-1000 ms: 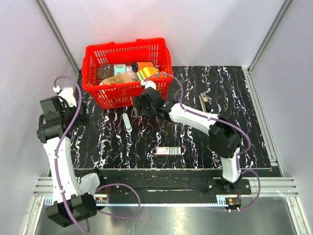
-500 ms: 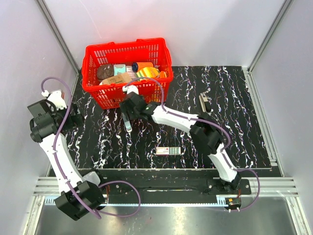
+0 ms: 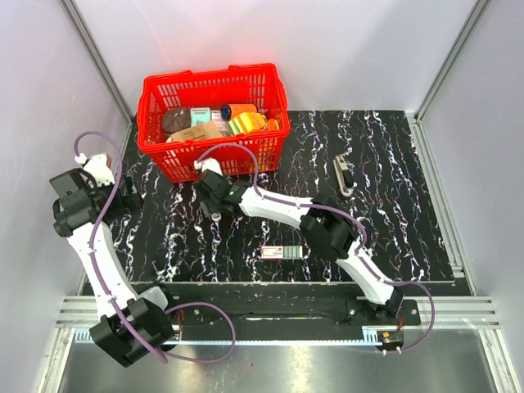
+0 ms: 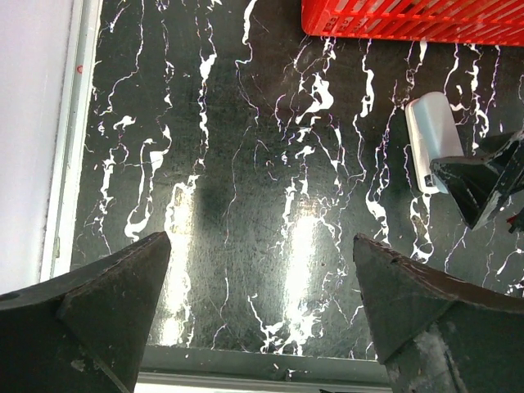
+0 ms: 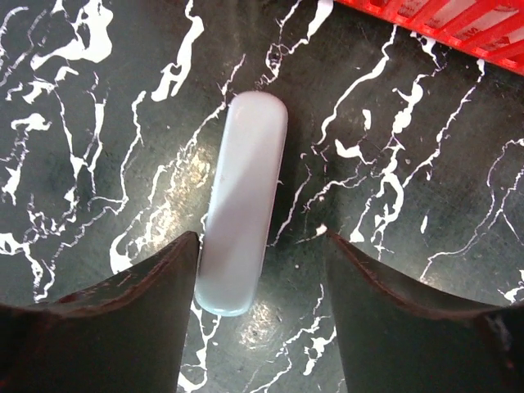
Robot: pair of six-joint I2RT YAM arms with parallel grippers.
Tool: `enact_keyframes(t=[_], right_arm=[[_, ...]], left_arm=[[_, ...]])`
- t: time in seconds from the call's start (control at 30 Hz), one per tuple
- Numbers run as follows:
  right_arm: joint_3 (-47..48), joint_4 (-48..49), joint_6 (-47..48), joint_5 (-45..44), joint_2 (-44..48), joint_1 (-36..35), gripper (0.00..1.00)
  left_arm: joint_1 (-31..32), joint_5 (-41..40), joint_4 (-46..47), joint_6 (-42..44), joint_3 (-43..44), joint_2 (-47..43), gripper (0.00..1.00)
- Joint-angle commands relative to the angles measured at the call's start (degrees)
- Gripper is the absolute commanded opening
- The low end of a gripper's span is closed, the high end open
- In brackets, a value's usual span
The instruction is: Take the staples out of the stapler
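Black marbled table top (image 3: 393, 229) with white veins fills the floor of a white-walled booth (image 3: 327, 49). At 11 o'clock on it stands a red plastic basket (image 3: 196, 164) with several packets and round tins inside. Just in front of the basket, at about 10 o'clock from the table's centre, lies the stapler (image 5: 241, 205), a pale, smooth, rounded bar, flat on the surface.

The right gripper (image 5: 260, 254) is low over it. Its jaws are half wide and stand on both sides of the stapler's near end. One finger is just beside the stapler's edge, and a strip of table shows between the stapler and the other finger, so nothing is clamped.

The left gripper (image 4: 260, 246) hangs above bare table near the 9 o'clock edge, with its jaws fully wide and holding nothing.

A small staple box (image 3: 281, 252) lies at 6 o'clock and a grey metal piece (image 3: 344, 174) at 2 o'clock, both well apart from the stapler
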State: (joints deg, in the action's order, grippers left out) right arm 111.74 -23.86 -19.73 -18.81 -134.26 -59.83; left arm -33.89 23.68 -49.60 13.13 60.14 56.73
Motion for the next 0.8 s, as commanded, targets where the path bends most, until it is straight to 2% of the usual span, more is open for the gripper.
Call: enact_keyframes(t=[0.0,0.13,0.33,0.43,0.6,0.7,0.77], right_arm=[[5.6,-2.3,-1.9,-1.7,-2.1,0.0,0.65],[5.9,-3.0,-3.0,-1.0,-2.9,-0.1,0.59],[7.3,-5.1,-3.7,-1.0,-4.3,-0.3,0.59],[7.5,-5.1,-4.0,-0.7,-4.6,-0.4,0.56],[7.5,-4.8,-4.8,-0.4,-4.3,-0.7,0.24],[4.6,-1.7,-5.3,-0.4,-0.5,-1.5,0.13],[2.7,-0.4,-6.3,-0.3,2.3,-1.9,0.09]], left_arm=[[-0.4,0.9,2.4,2.2,-0.7,-1.0,0.99],[-0.4,0.9,2.6,3.7,-1.4,-2.3,0.99],[-0.4,1.2,2.3,4.5,-1.3,-3.2,0.99],[-0.3,1.8,2.3,4.5,-1.3,-3.3,0.99],[-0.2,3.2,2.0,5.5,-1.9,-3.5,0.99],[-0.3,6.4,2.0,6.7,-2.6,-3.7,0.99],[0.0,11.7,1.8,8.4,-3.6,-4.2,0.99]])
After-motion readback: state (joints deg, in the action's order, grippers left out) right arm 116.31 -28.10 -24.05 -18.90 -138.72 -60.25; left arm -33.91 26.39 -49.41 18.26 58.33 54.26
